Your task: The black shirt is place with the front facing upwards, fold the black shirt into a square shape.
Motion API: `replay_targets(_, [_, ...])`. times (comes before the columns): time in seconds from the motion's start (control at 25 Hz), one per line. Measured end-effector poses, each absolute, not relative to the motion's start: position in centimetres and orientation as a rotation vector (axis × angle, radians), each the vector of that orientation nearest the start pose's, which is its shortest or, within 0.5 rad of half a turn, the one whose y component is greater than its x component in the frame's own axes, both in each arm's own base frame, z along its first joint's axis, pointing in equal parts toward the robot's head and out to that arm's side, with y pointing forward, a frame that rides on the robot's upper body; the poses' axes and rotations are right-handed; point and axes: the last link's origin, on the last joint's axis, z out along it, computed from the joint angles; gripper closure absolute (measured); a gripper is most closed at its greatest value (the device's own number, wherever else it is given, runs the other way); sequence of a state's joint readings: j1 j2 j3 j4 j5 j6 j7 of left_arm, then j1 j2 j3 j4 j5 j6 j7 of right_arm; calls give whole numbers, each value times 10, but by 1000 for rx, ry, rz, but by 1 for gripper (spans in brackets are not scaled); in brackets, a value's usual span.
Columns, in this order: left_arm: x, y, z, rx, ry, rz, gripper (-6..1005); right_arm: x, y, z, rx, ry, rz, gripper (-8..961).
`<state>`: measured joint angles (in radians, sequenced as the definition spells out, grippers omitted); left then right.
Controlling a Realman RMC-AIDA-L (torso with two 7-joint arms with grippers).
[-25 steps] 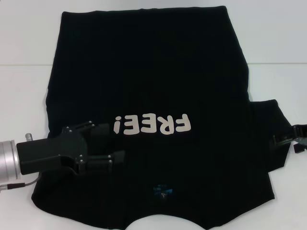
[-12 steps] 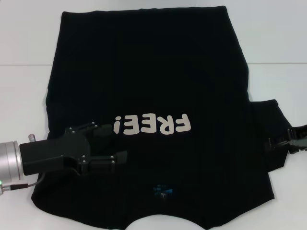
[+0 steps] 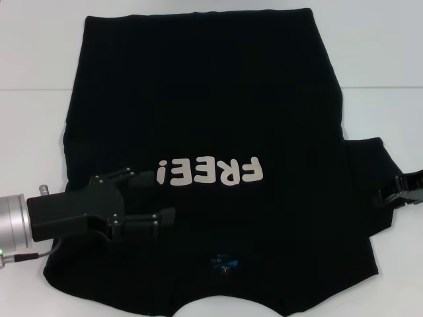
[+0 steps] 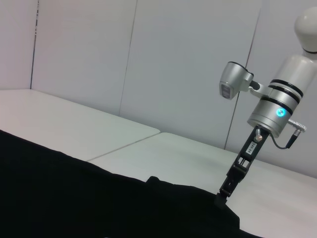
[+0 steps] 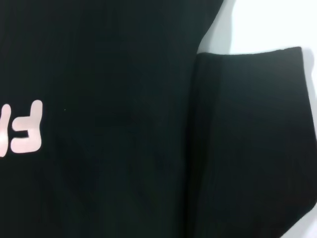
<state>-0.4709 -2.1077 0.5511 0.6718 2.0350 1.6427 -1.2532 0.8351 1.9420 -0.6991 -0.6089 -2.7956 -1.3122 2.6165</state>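
Observation:
The black shirt [image 3: 211, 105] lies spread flat on the white table [image 3: 33, 53], its white "FREE!" lettering [image 3: 210, 173] facing up. Its blue neck label [image 3: 225, 263] sits near the front edge. My left gripper [image 3: 163, 195] hovers open over the shirt's left side, beside the lettering, with nothing between its fingers. My right gripper [image 3: 402, 190] is at the outer edge of the right sleeve [image 3: 370, 185]. In the left wrist view the right gripper [image 4: 225, 191] touches the sleeve's edge. The right wrist view shows the sleeve [image 5: 247, 148] and the letter F [image 5: 22, 126].
White table [image 5: 267, 25] surrounds the shirt on the left, right and far sides. A plain pale wall [image 4: 148, 59] stands behind the table. The shirt's hem reaches close to the table's far side.
My left gripper has barely moved. My right gripper has stayed nearly in place at the sleeve's edge. The shirt lies unchanged.

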Motion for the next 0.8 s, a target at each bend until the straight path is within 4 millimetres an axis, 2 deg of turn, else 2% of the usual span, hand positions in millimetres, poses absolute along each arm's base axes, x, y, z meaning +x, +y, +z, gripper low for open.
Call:
replay_targets(0.36, [-278,307,6,-2664,-554,-780,78,289,407,42,-2066,1702,-226,576])
replay_targets(0.48, [-278,307,6,-2664,-555,-781,78,289,408,42,-2070,1696,-234,813])
replay_targets(0.72, [-278,306,6,-2663,-563,-784,78,288,410,47,-2072,1670,-223,938])
replay_targets(0.8, [-278,306,6,-2662,-564,-786,78,289,411,54,-2056,1662,-197,938])
